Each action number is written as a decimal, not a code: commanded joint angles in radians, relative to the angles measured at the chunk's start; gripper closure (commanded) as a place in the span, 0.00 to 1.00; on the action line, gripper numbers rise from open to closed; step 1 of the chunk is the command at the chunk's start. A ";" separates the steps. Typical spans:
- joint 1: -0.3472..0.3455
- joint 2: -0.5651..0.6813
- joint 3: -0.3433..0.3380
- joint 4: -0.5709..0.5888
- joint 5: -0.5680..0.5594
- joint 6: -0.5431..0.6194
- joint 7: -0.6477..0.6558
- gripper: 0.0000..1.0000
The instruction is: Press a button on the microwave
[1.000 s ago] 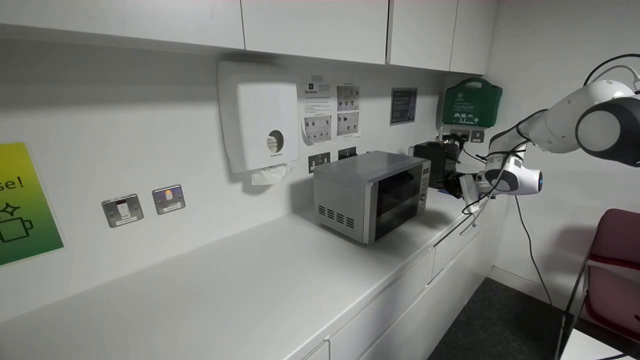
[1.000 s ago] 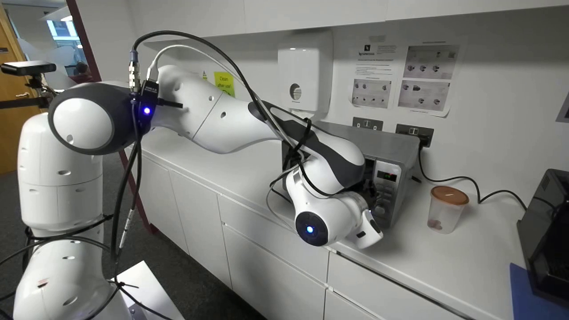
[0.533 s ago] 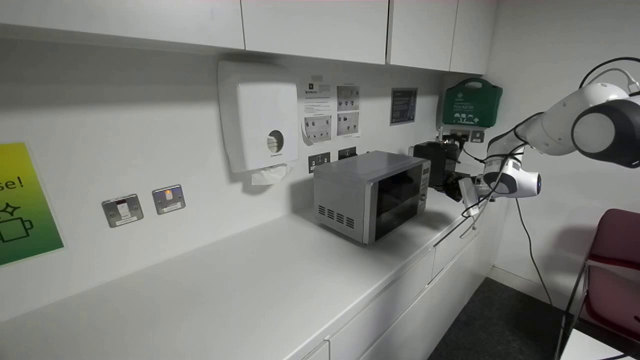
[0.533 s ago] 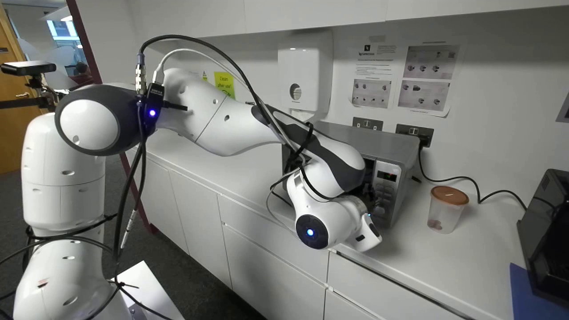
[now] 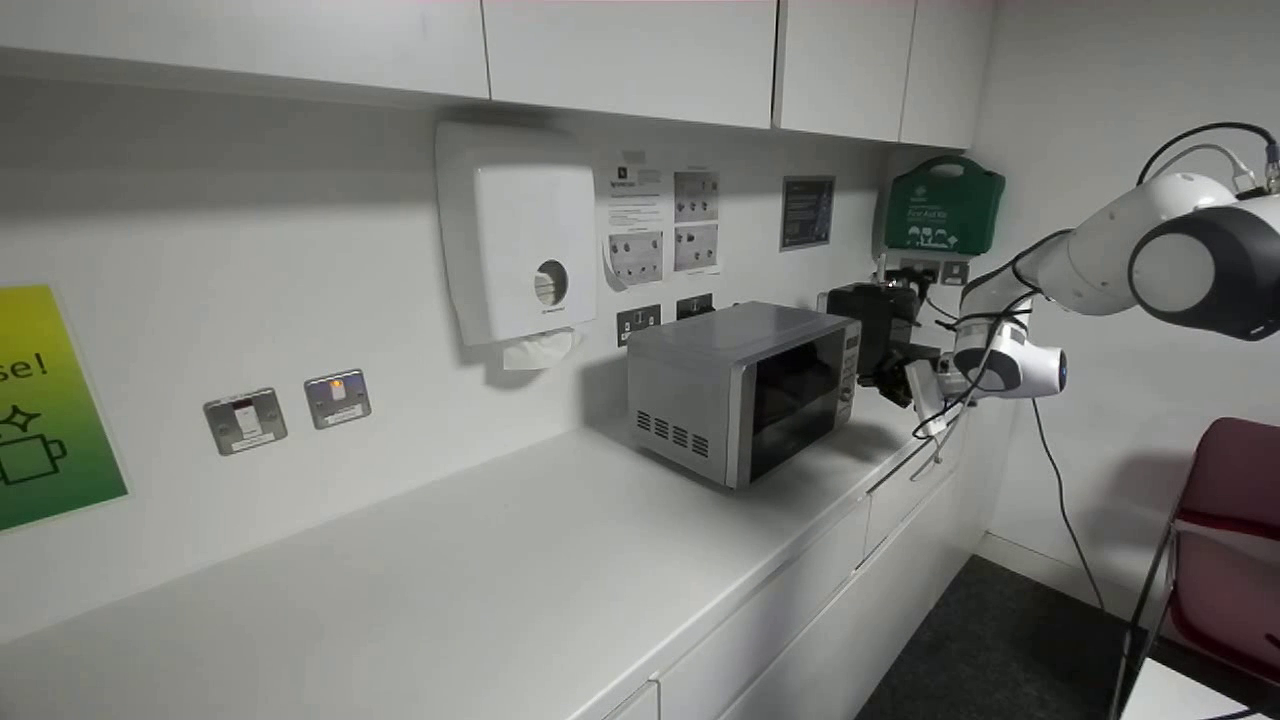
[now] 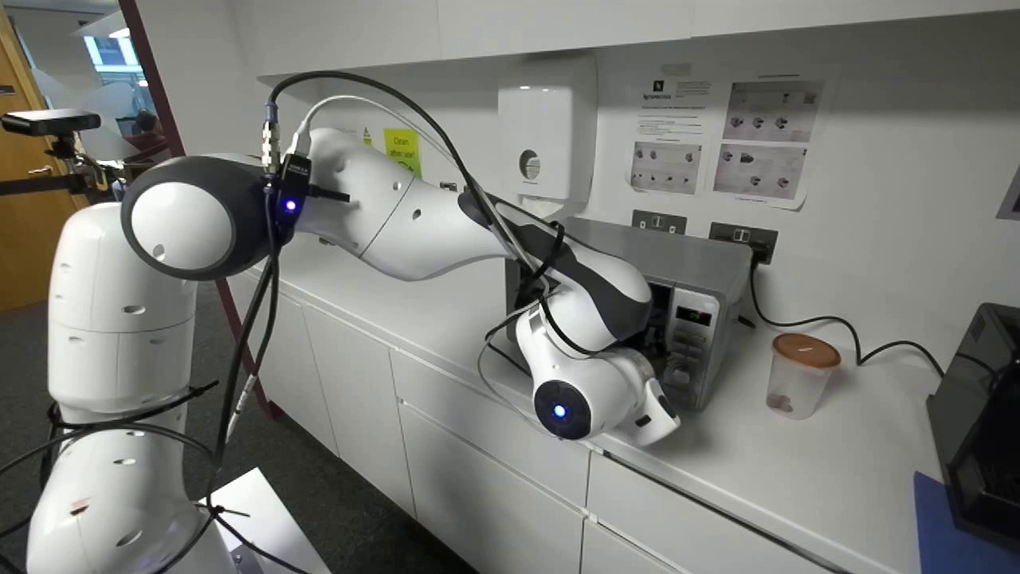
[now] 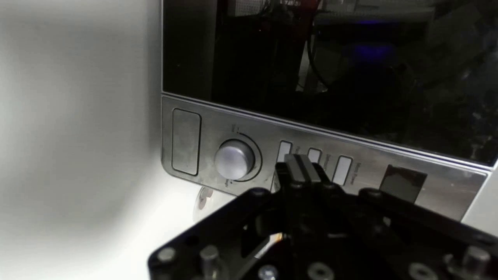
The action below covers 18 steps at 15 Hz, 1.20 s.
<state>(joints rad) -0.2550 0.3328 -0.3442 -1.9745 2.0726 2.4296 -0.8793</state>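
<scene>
Robot arm has moved: in both exterior views its elbow sits closer to the microwave than a second ago, and its wrist has shifted only slightly. The microwave has stayed put, upright on the white table near the wall, its dark window facing outward. In the wrist view the gripper reaches in front of the control panel, its jaws pressed together along a thin dark seam. Their tips overlap the row of pale rectangular buttons, between the round knob and the display; I cannot tell whether they touch a button. In an exterior view the arm hides much of the microwave's front, though a glowing readout shows past it. Beside the microwave stands a clear, orange-lidded tub; farther along the table is a black appliance, a flat blue item at its foot. A white paper-towel dispenser and a green first-aid kit are on the walls above the table.
</scene>
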 commanded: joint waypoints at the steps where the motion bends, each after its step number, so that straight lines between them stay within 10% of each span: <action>1: 0.010 0.014 0.011 0.042 0.024 0.020 -0.020 1.00; 18: 0.003 0.061 0.013 0.110 0.039 0.039 -0.015 1.00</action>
<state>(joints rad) -0.2489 0.3849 -0.3302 -1.8977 2.0777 2.4491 -0.8794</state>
